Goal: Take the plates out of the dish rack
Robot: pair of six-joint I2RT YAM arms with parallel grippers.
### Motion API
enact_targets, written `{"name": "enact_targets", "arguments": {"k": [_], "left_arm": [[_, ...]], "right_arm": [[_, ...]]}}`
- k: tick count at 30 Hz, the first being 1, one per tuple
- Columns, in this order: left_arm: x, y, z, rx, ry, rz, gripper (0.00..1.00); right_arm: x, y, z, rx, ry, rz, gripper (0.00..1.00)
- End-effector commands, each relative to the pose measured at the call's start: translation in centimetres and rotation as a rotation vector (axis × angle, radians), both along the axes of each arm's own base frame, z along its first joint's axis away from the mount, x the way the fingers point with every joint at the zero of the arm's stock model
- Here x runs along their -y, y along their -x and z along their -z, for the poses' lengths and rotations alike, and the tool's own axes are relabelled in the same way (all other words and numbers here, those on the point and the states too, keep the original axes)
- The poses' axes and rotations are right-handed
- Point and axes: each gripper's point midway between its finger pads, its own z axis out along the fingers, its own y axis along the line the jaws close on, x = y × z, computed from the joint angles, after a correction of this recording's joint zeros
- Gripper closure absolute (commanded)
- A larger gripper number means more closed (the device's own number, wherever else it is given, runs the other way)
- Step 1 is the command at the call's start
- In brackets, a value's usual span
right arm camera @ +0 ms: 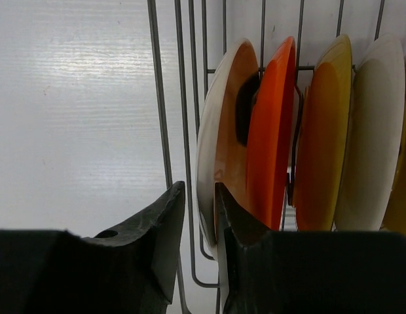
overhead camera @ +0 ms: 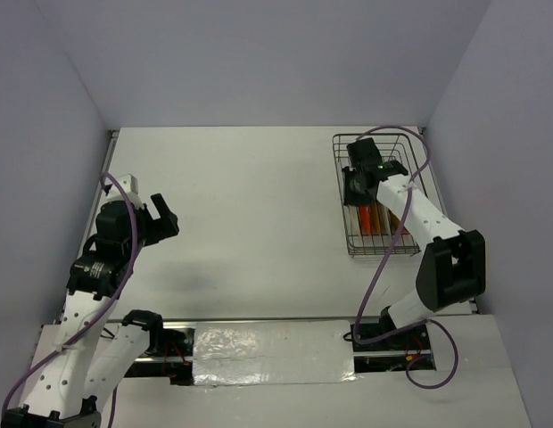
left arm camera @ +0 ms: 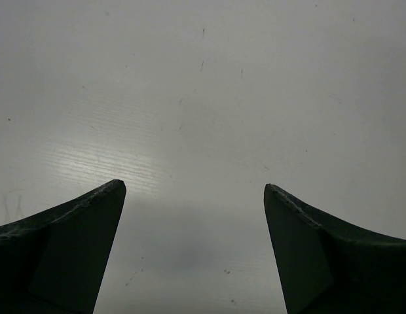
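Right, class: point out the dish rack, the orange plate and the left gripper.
Dish rack point(overhead camera: 370, 253): top view, near rim wire.
Orange plate point(right arm camera: 272, 131): right wrist view, its face.
Left gripper point(left arm camera: 194, 185): left wrist view, midway between fingertips.

One dish rack point(overhead camera: 394, 147) holds five plates, counted outward from the right gripper point(right arm camera: 200, 190). There are two cream plates, the first spotted point(right arm camera: 222, 131) and the second plain point(right arm camera: 376, 131). There is one orange-red plate point(right arm camera: 272, 131). There are two amber-yellow plates point(right arm camera: 324, 137), one of them barely in view.

Gripper point(right arm camera: 200, 191) straddles cream plate point(right arm camera: 224, 124) rim; orange plate point(right arm camera: 272, 131) just beside, in wire rack point(right arm camera: 160, 98).
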Motion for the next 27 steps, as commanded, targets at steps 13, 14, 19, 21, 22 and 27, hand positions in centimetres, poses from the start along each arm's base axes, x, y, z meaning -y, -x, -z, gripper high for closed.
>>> {"name": "enact_targets", "arguments": {"k": [13,14,19,21,22,27], "left_arm": [[0.2,-0.6,-0.4,0.025,0.0,0.006,0.0],[0.1,-0.6,-0.5,0.025,0.0,0.001,0.01],[0.0,-0.6,-0.5,0.023,0.004,-0.007,0.0],[0.0,-0.8,-0.8,0.011,0.007,-0.013,0.01],[0.0,-0.9,-1.0,0.009,0.01,-0.022,0.0],[1.5,-1.1,-6.6,0.011,0.148,-0.028,0.0]], "right_arm": [[-1.0,-0.6,-6.5,0.149,-0.103,-0.058,1.0],[-1.2,-0.9,-7.8,0.173,-0.112,-0.066,1.0],[-2.5,-0.1,-12.3,0.227,-0.189,-0.117,1.0],[-3.4,0.6,-14.1,0.249,-0.235,-0.158,1.0],[-4.5,1.2,-15.7,0.263,-0.273,-0.205,1.0],[-8.5,3.5,-19.5,0.312,-0.256,-0.404,1.0]]}}
